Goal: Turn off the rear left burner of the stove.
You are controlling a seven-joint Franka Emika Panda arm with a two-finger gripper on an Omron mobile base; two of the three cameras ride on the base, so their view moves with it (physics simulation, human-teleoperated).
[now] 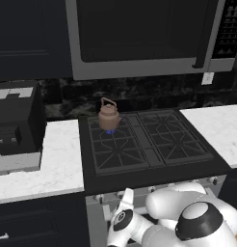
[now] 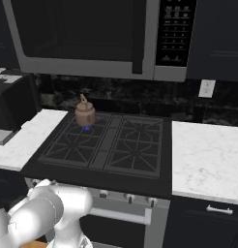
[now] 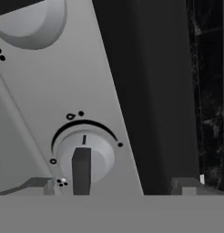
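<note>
Silver round stove knob sits between my fingertips, jaws released around it, not gripping. I'd clench squarely, then twist. Blue flame's up on the black rear left burner, under the brown kettle.

Your stove: matt black top, dark cast-iron-looking grates. Front panel smooth satin silver, knob same. Kettle dull brown. Counter white marble-look.
</note>
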